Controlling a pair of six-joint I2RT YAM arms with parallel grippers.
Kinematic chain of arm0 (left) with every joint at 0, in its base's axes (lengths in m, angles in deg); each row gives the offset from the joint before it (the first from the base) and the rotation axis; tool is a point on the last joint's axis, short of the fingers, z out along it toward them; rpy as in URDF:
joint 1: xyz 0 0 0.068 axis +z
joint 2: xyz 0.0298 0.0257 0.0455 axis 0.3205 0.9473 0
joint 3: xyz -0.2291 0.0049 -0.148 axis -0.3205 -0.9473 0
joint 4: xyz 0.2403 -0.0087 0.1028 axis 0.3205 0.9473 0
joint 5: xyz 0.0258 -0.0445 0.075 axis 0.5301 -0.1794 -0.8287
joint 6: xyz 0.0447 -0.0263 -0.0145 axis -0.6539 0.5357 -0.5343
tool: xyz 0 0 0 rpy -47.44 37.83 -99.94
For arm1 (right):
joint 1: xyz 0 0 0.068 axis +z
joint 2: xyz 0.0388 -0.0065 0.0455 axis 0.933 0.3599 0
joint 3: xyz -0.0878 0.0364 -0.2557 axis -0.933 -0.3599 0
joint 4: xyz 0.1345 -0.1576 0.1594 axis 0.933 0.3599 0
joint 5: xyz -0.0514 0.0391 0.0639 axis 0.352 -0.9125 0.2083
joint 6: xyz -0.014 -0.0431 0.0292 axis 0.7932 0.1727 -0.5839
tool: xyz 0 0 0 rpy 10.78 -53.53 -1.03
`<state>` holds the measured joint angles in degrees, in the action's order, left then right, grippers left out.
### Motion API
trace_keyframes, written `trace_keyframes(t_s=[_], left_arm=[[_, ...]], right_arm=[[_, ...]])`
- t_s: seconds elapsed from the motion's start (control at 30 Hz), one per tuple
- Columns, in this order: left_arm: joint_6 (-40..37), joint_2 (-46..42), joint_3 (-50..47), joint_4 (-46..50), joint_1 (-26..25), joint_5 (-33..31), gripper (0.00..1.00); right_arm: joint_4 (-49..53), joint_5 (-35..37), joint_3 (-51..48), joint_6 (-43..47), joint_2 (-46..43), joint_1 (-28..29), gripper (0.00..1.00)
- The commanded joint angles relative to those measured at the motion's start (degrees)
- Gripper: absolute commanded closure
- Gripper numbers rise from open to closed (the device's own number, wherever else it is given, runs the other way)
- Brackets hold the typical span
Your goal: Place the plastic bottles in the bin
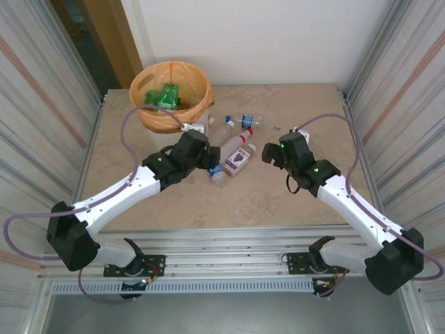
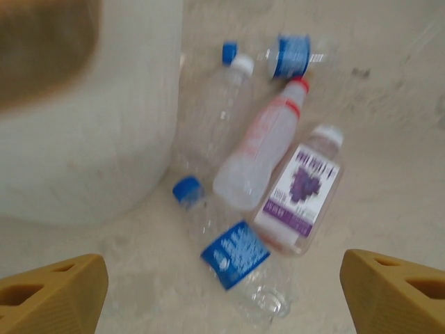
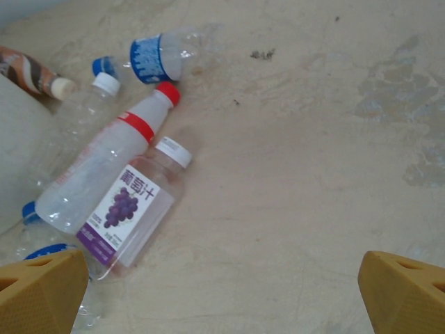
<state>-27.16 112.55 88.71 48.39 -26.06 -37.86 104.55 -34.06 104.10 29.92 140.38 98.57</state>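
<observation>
Left jaws, spread wide, hang over a blue-labelled bottle (image 2: 235, 257) lying between them on the worktop (image 2: 403, 174); right jaws, equally spread, hold nothing. Thin, light, slippery plastic bottles (image 1: 236, 149) probably crumple: pinch mid-body. The bin (image 2: 90, 139) stands ahead-left of the left jaws.

The orange-lined white bin (image 1: 206, 89), upper left, holds green bottles (image 1: 165, 95); several clear bottles (image 1: 235, 144) lie flat at centre, just right of it.

Robot lab cell (walled in), aluminium frame (image 1: 229, 252), corrugated side panels (image 1: 35, 83)
</observation>
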Motion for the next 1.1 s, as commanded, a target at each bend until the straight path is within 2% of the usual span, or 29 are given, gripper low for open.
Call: trace_keyframes(t_s=[0.0, 0.4, 1.07], left_arm=[[8.0, 2.2, -3.0, -3.1, -0.2, 2.8, 0.14], [12.6, 12.8, -4.0, -9.1, 1.0, 7.3, 0.17], [13.6, 24.3, -0.1, -9.5, 2.9, 9.6, 0.19]], right_arm=[[3.1, 0.2, 2.7, -1.8, 0.8, -0.7, 0.02], [3.4, -1.1, 3.4, -2.1, 2.7, -1.5, 0.02], [1.1, -4.0, 3.3, -1.7, 5.0, -1.9, 0.02]])
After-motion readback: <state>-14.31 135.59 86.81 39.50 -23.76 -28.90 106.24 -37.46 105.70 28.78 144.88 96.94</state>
